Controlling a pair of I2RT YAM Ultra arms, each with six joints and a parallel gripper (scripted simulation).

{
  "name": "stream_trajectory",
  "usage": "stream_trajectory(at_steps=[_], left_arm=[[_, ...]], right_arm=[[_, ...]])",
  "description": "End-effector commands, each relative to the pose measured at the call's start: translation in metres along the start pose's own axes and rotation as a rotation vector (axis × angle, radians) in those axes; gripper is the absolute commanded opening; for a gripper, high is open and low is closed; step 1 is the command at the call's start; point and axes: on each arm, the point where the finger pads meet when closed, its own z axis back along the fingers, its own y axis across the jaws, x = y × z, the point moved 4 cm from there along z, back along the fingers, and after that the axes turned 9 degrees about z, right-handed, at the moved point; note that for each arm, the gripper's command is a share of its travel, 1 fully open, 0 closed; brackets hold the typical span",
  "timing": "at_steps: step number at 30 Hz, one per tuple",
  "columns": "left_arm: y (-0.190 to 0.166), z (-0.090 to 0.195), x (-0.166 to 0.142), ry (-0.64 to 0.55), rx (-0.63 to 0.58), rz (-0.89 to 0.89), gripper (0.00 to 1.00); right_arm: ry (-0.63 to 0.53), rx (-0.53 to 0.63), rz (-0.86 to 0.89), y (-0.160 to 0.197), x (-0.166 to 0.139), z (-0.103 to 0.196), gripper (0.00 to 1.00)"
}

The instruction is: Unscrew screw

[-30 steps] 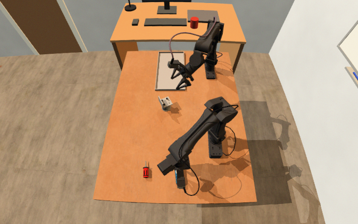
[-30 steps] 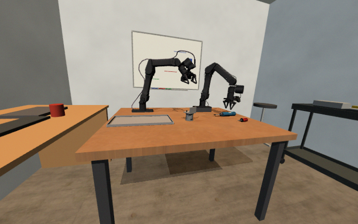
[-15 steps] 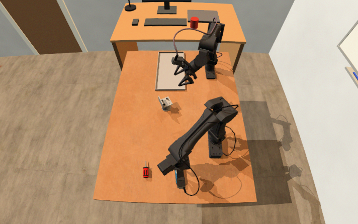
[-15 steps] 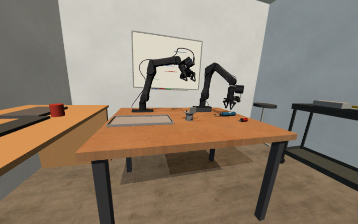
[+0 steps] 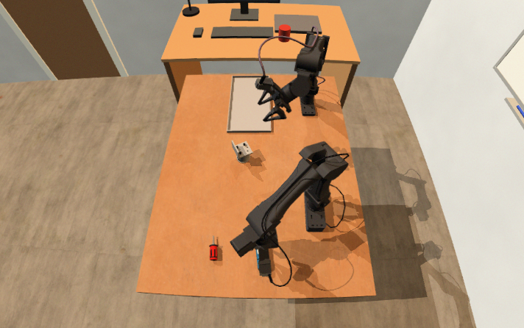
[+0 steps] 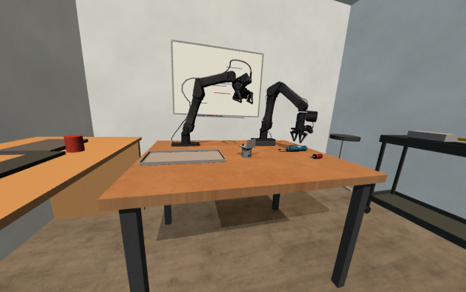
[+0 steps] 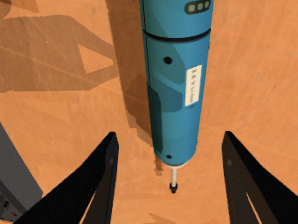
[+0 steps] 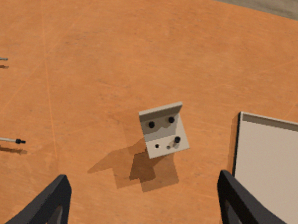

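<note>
The electric screwdriver (image 7: 172, 63), blue-barrelled, lies flat on the table near the front edge, also visible in the exterior view (image 6: 296, 148). My left gripper (image 7: 169, 138) hangs open just above it, a finger on each side of the barrel and not touching it; it shows in the exterior view (image 6: 300, 137). The joint module with its grey bracket (image 5: 242, 150) stands upright mid-table, with dark screw heads on the bracket (image 8: 162, 131). My right gripper (image 5: 270, 104) is open and empty, raised high over the tray's near edge, and looks down at the module.
A shallow grey tray (image 5: 249, 103) lies at the table's far end. A small red-handled manual screwdriver (image 5: 213, 251) lies near the front left edge. A desk with a keyboard and a red cup (image 5: 284, 32) stands behind the table.
</note>
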Motion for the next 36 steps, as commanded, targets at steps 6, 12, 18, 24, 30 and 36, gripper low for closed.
stream_trajectory(at_steps=[6, 12, 18, 24, 30, 36], left_arm=[[-0.009, 0.018, 0.007, -0.033, -0.048, 0.006, 0.65], [-0.009, 0.018, 0.007, -0.033, -0.048, 0.006, 0.65], [-0.009, 0.018, 0.007, -0.033, -0.048, 0.006, 0.65], [-0.009, 0.018, 0.007, -0.033, -0.048, 0.006, 0.65], [-0.016, 0.023, -0.007, -0.045, -0.055, -0.074, 0.65], [-0.034, 0.037, -0.036, -0.083, -0.074, -0.249, 0.65]], right_arm=[[0.003, -0.032, -0.008, -0.006, 0.003, -0.001, 0.86], [0.002, -0.031, -0.007, -0.007, 0.003, 0.000, 0.86], [0.002, -0.031, -0.007, -0.007, 0.003, 0.000, 0.86], [0.002, -0.031, -0.007, -0.007, 0.003, 0.000, 0.86], [0.002, -0.031, -0.007, -0.007, 0.003, 0.000, 0.86], [0.002, -0.031, -0.007, -0.007, 0.003, 0.000, 0.86]])
